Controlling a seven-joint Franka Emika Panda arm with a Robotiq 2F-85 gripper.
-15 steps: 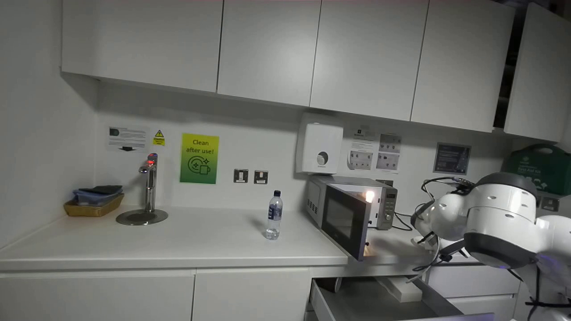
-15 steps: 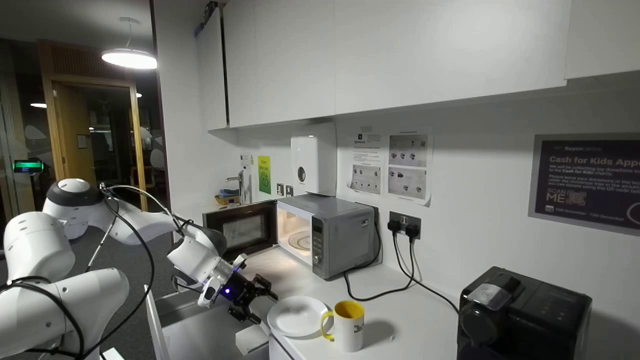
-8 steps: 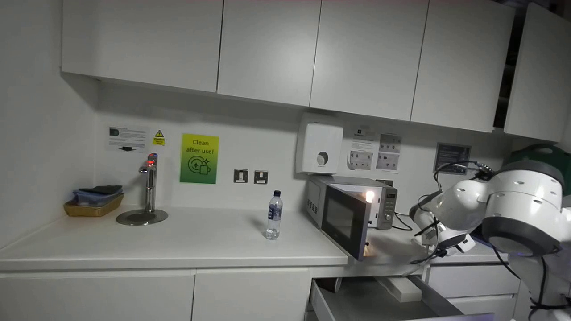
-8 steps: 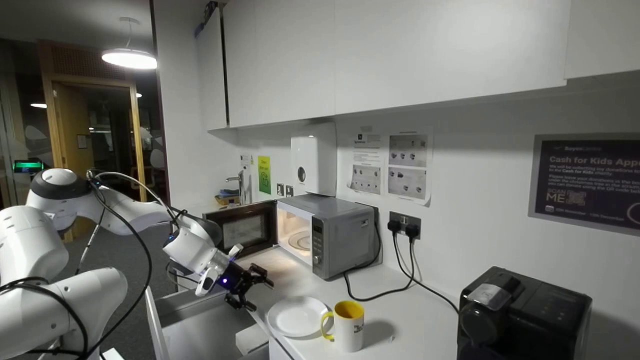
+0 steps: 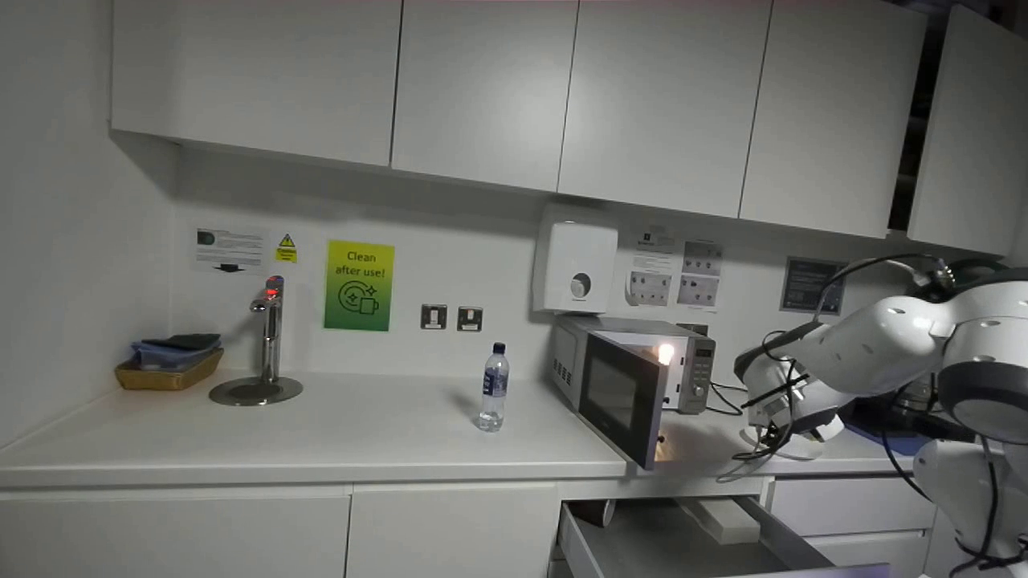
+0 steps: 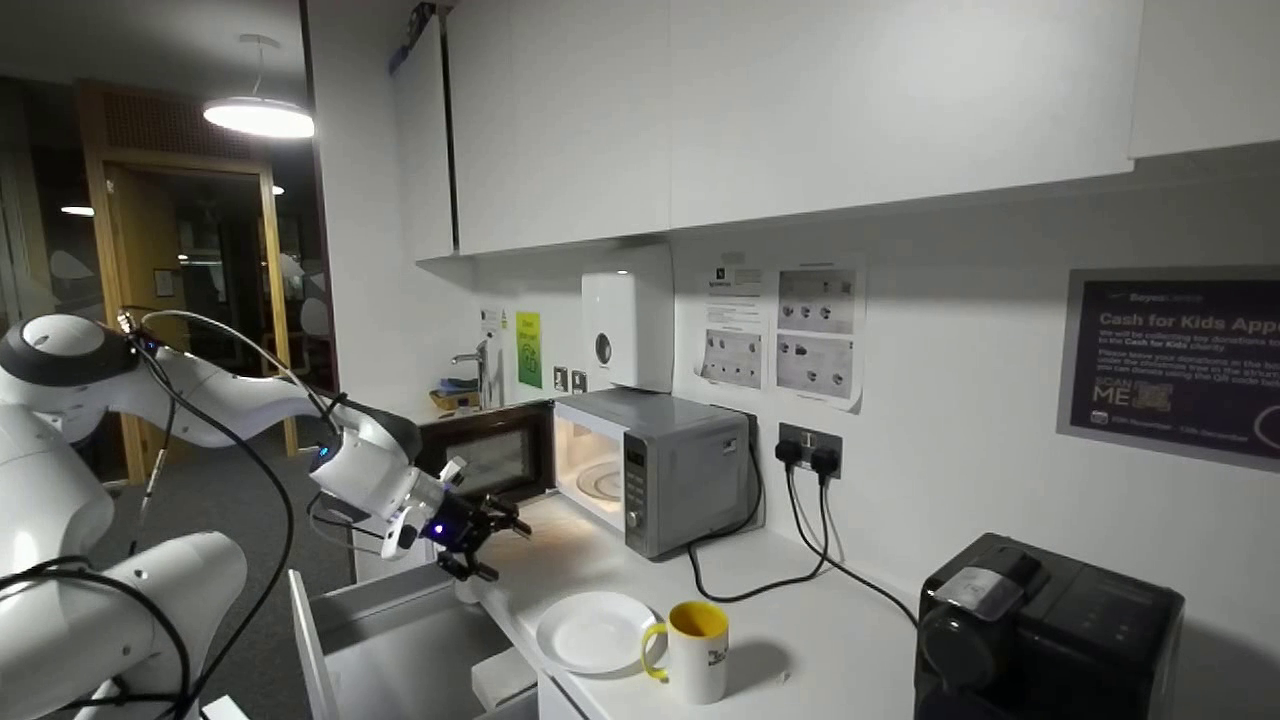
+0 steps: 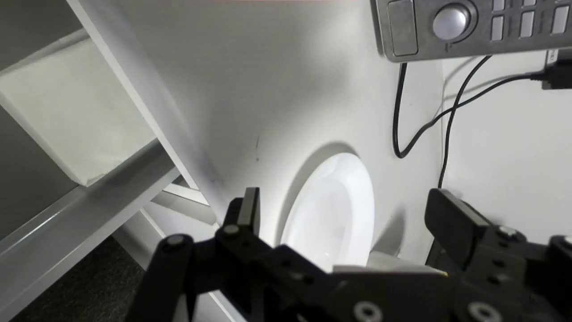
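Note:
My gripper (image 6: pixel 505 552) is open and empty above the counter's front edge, near the open drawer, in an exterior view. In the wrist view its two fingers (image 7: pixel 342 201) stand wide apart with nothing between their tips. A white plate (image 6: pixel 597 632) lies flat on the counter, apart from the gripper; it also shows beyond the fingers in the wrist view (image 7: pixel 330 210). A white mug with yellow handle and inside (image 6: pixel 697 660) stands upright beside the plate. In the wrist view the gripper hides most of the mug (image 7: pixel 384 260).
A microwave (image 6: pixel 690 485) stands with its door (image 5: pixel 618 393) open and light on. The drawer (image 5: pixel 634 550) below is pulled out, holding a white box (image 5: pixel 727 522) and a dark cylindrical thing (image 5: pixel 596 512). A water bottle (image 5: pixel 494 389), black coffee machine (image 6: pixel 1040 630) and cables (image 6: pixel 740 595) are around.
The gripper has moved up and back from beside the plate and drawer box, toward the microwave door side. The arm's elbow has drawn back. The gripper stays open; the objects have not moved.

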